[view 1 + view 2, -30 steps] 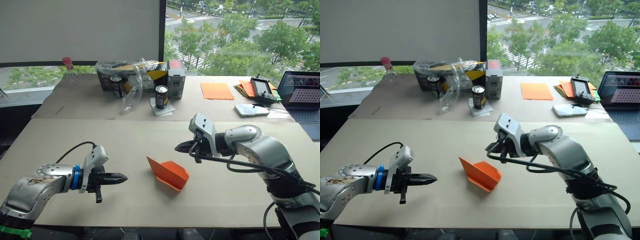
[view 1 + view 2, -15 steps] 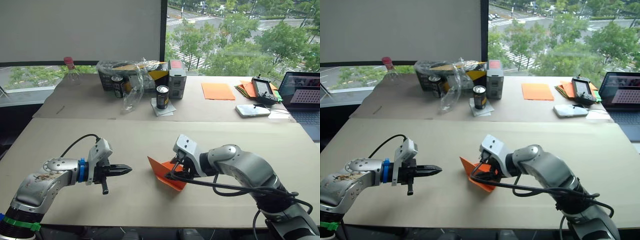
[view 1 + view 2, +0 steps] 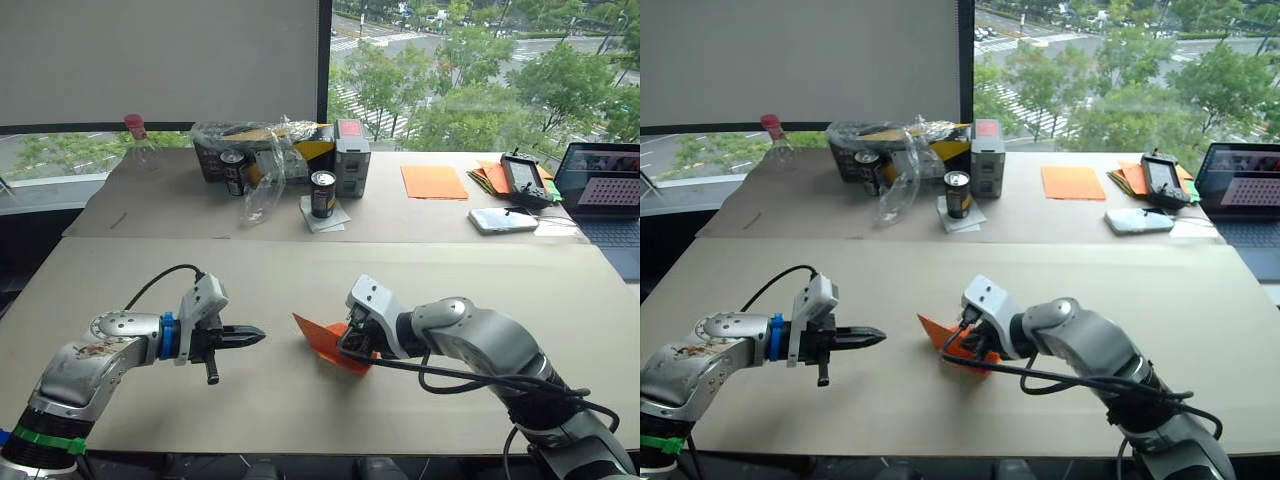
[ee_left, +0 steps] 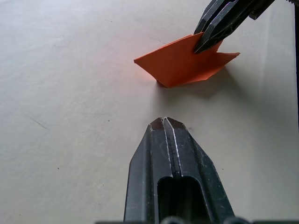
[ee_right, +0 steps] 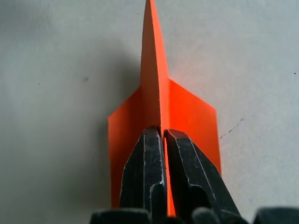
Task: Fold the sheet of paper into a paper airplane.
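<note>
While my right gripper (image 5: 161, 133) pinches the raised middle fold of the orange paper airplane (image 3: 325, 343), the plane rests on the table (image 3: 300, 270) about midway along it, nearer the front edge than the back. My left gripper (image 3: 258, 336) hovers just beside the plane's pointed end, fingers pressed together on nothing.

Matt orange paper airplane (image 3: 325, 340) on smooth matt table (image 3: 300, 270)

Left claw (image 4: 164, 122) hovers closed; right claw (image 5: 162, 133) reaches low, fingers pinched together.
</note>
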Controlling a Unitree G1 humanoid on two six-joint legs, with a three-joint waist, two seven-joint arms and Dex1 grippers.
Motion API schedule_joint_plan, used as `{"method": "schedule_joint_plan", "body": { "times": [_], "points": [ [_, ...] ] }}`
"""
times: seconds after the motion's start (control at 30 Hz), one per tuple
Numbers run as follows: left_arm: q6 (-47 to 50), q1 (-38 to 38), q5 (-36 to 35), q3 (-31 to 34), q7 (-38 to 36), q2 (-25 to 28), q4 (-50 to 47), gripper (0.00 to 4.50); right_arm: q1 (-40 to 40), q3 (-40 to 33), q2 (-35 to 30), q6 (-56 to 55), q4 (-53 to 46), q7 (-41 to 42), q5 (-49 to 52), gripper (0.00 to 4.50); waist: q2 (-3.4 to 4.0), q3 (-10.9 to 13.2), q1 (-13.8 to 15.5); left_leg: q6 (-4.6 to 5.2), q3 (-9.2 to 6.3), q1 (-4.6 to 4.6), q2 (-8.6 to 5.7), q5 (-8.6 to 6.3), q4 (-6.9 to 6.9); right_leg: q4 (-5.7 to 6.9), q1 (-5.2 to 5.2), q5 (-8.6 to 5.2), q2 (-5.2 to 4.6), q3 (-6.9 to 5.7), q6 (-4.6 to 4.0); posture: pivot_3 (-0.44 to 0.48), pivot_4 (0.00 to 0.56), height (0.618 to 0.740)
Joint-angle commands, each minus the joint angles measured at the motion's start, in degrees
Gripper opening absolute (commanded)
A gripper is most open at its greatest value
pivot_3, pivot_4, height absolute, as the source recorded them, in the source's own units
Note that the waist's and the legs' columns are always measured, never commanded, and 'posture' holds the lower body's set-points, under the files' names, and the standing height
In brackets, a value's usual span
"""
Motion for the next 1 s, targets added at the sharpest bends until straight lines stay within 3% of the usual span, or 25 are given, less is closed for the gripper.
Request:
{"method": "schedule_joint_plan", "body": {
  "times": [0.03, 0.17, 0.23, 0.4, 0.57, 0.77, 1.0],
  "points": [
    [0.5, -1.6, -2.1, 1.9, -0.4, -0.3, -0.5, 0.0, -1.3, -6.8, 0.4, -0.6, 1.4, 0.1, 1.8, 0.02, 0.0, 0.0, 0.0, 0.0, 0.0, 0.0, 0.0, 0.0, 0.0, 0.0, 0.0, 0.0, 0.01, 0.0, 0.0, 0.0, 0.15, 0.73],
    [2.6, -3.5, -4.7, 3.3, 1.2, -2.4, 0.0, 0.0, -5.0, -14.5, -3.2, -4.2, 11.8, 0.2, 0.3, 0.02, 0.0, 0.0, 0.0, 0.0, 0.01, -0.01, -0.01, 0.0, 0.01, -0.01, 0.01, 0.01, -0.01, 0.01, 0.01, 0.0, 0.15, 0.73],
    [2.9, -4.4, -5.1, 3.2, 2.1, -3.6, 0.0, 0.0, -7.5, -19.0, -5.2, -9.5, 23.9, -1.8, -2.3, 0.02, -0.01, 0.0, 0.3, 0.0, 0.01, -0.01, -0.03, 0.0, 0.03, -0.03, 0.04, 0.03, -0.02, 0.0, 0.03, 0.0, 0.15, 0.73],
    [2.5, -3.3, -3.9, 0.9, 3.7, -5.0, -1.0, 0.0, -15.1, -21.9, -11.3, -24.3, 49.3, -6.1, -10.6, 0.02, 0.03, 0.0, 0.1, 0.01, 0.08, -0.04, -0.05, 0.0, 0.03, -0.07, 0.02, 0.04, -0.05, 0.05, 0.02, 0.0, 0.15, 0.73],
    [3.5, -2.7, -4.3, 0.4, 5.6, -6.2, -2.0, 0.0, -20.8, -24.7, -11.6, -34.1, 68.1, -9.0, -13.7, 0.02, 0.03, 0.0, -0.8, 0.01, 0.14, -0.02, -0.03, 0.0, 0.01, -0.06, -0.01, 0.05, -0.03, 0.12, 0.01, 0.0, 0.15, 0.73],
    [3.4, -2.1, -4.2, 0.6, 7.3, -7.3, -2.5, 0.0, -23.5, -26.2, -10.0, -39.4, 79.5, -10.5, -15.2, 0.02, 0.04, 0.0, -1.5, 0.01, 0.14, 0.01, -0.04, 0.0, 0.01, -0.04, 0.04, 0.07, -0.03, 0.15, 0.0, 0.0, 0.15, 0.73],
    [0.0, -1.6, -0.7, -0.3, 8.2, -6.9, -1.7, 0.0, -24.4, -27.9, -9.4, -38.9, 83.0, -10.0, -14.7, 0.02, 0.05, 0.0, -1.5, 0.0, 0.14, 0.02, -0.05, 0.0, 0.01, -0.04, 0.04, 0.08, -0.03, 0.17, 0.02, 0.0, 0.15, 0.73]
  ]
}}
